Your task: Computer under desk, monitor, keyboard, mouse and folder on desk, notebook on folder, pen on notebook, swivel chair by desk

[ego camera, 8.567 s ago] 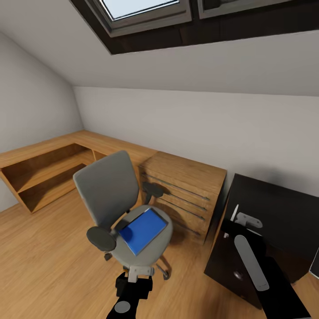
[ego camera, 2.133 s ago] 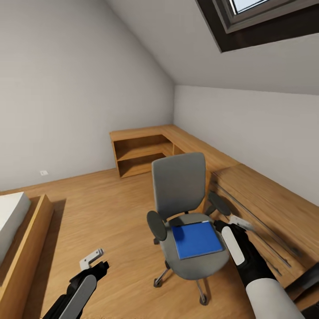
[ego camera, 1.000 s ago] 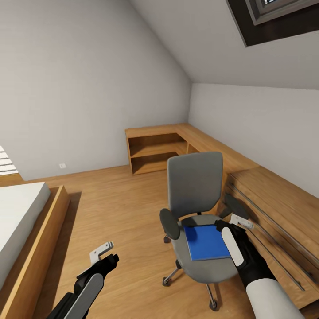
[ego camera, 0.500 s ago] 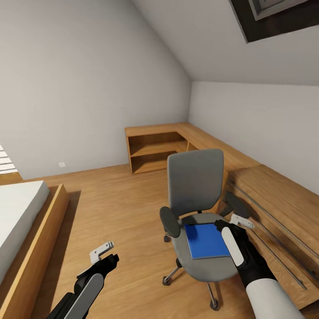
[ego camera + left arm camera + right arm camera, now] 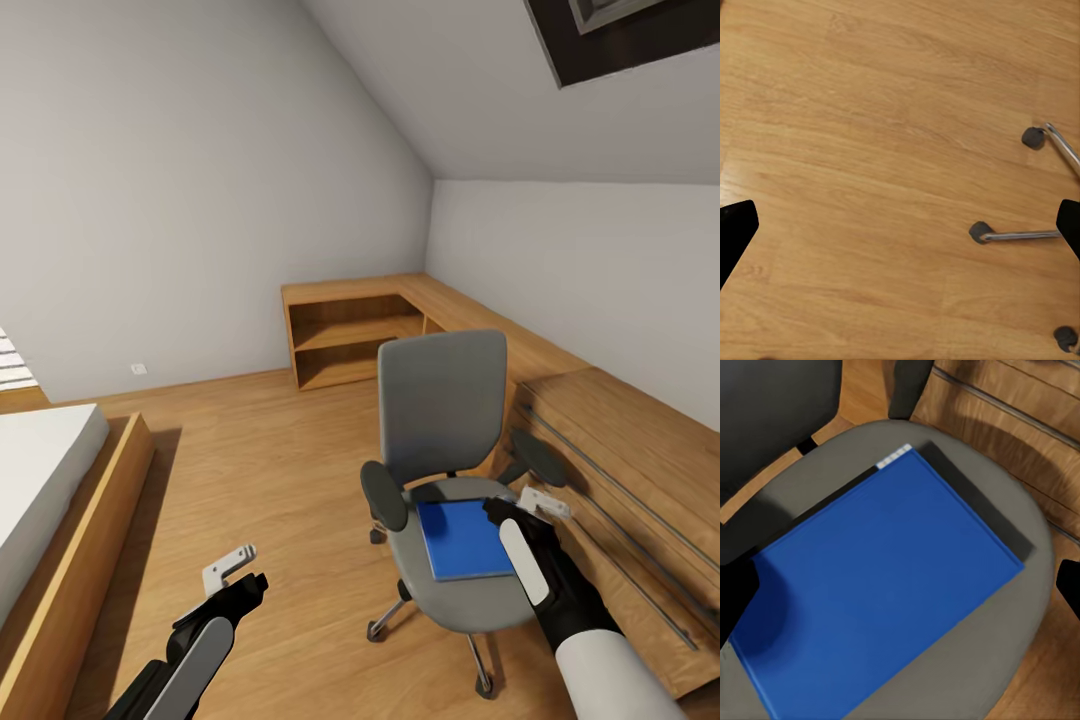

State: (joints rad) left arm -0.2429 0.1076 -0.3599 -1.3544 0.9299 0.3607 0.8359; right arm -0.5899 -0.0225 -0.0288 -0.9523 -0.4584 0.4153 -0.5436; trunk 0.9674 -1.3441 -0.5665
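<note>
While the folder (image 5: 465,540) lies flat on the swivel chair (image 5: 445,470), my right end effector (image 5: 530,503) hangs released above it, my left end effector (image 5: 232,572) released over the floor (image 5: 250,470).

Low light-wood shelving (image 5: 350,335) runs along the far wall into the corner, a wood-framed bed (image 5: 60,500) with a white mattress stands at the room's left edge, and a small wall outlet (image 5: 138,368) sits low on the wall.

No legible text or markings anywhere.
</note>
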